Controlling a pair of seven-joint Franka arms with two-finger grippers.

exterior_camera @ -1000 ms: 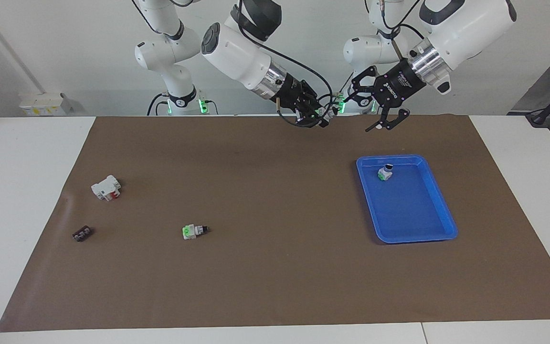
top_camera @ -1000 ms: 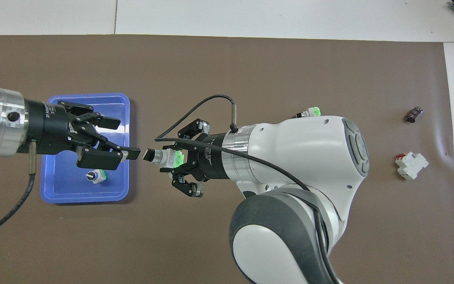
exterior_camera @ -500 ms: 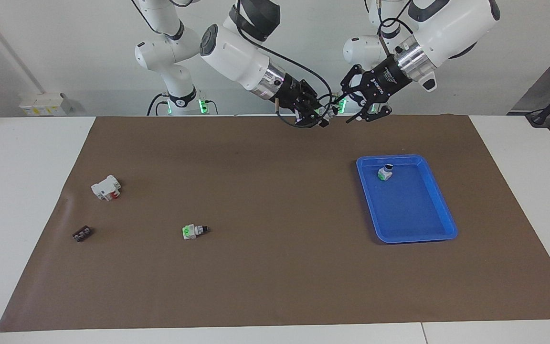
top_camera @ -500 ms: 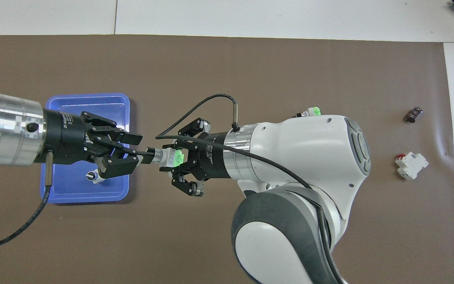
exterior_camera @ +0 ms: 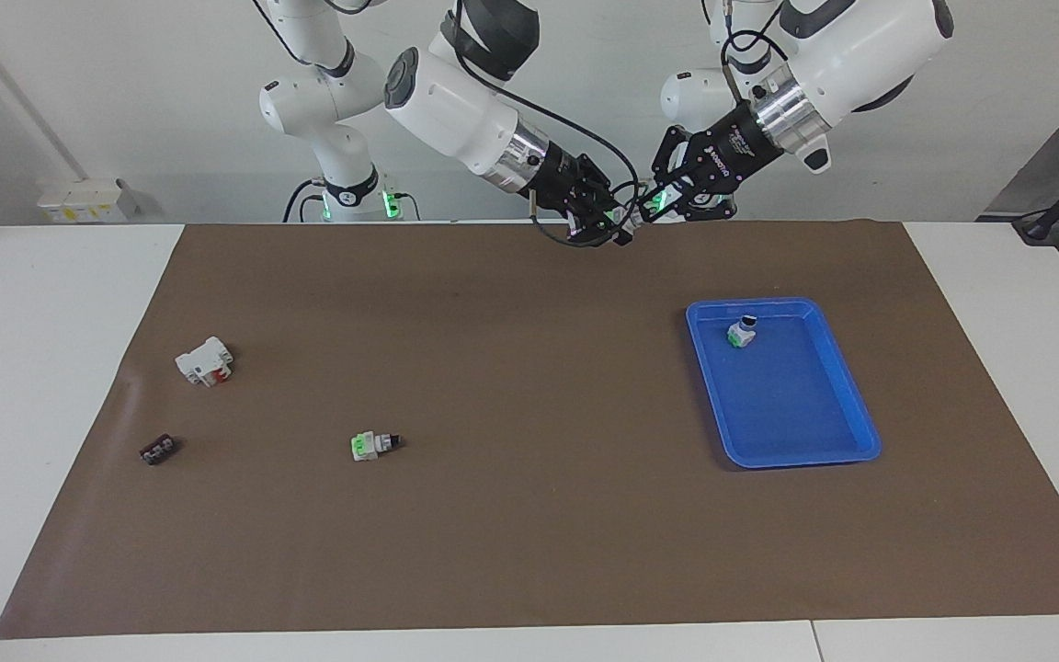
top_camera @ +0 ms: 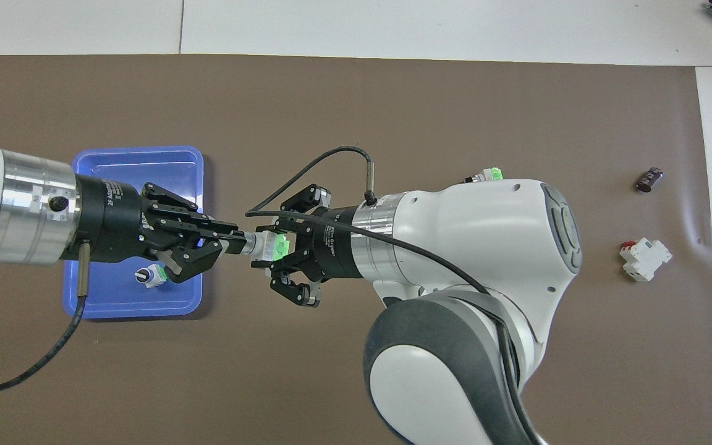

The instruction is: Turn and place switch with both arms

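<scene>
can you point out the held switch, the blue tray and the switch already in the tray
held switch [top_camera: 267, 246], overhead view, on its white and green body between the two grippers.
blue tray [exterior_camera: 796, 418], facing view, on its bare floor.
switch in the tray [exterior_camera: 742, 333], facing view, on its green and white body.

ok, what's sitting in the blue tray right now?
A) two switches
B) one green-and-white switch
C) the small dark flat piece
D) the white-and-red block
B: the blue tray holds a single switch, near its end closest to the robots; the block and the dark piece lie on the mat toward the right arm's end.
</scene>
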